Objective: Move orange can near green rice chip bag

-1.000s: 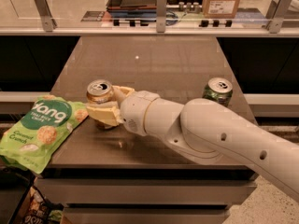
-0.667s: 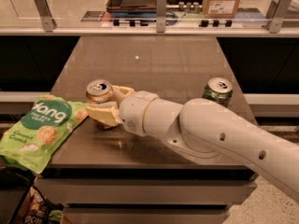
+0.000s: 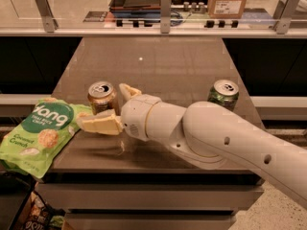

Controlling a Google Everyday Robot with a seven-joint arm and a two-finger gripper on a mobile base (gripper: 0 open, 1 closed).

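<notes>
Gripper [image 3: 100, 105]: spread wide, straddling the orange can [image 3: 101, 96]. The near finger [image 3: 98, 124] lies along the can's front, low by its base. The far one sits just behind and to the can's right, and a sliver of table seems to show between it and the can wall. Judgement: the can is bracketed rather than squeezed, though light contact at the near finger can't be ruled out.

Orange can: upright on its base, silver top facing up, standing on the table [image 3: 158, 66].

Arm [image 3: 216, 133]: reaches in low from the can's right and front, which lets the fingers meet the can side-on and keep it from tipping.

Green rice chip bag [image 3: 41, 133]: flat, just left of the can and forward of it. Its upper right corner is nearly at the can, and its left side overhangs the table edge. Judgement: the can already stands near the bag, so the placement looks essentially met.

Green can [image 3: 223, 94]: well to the right of the orange can, beyond the arm and untouched. It's a distractor only.
</notes>
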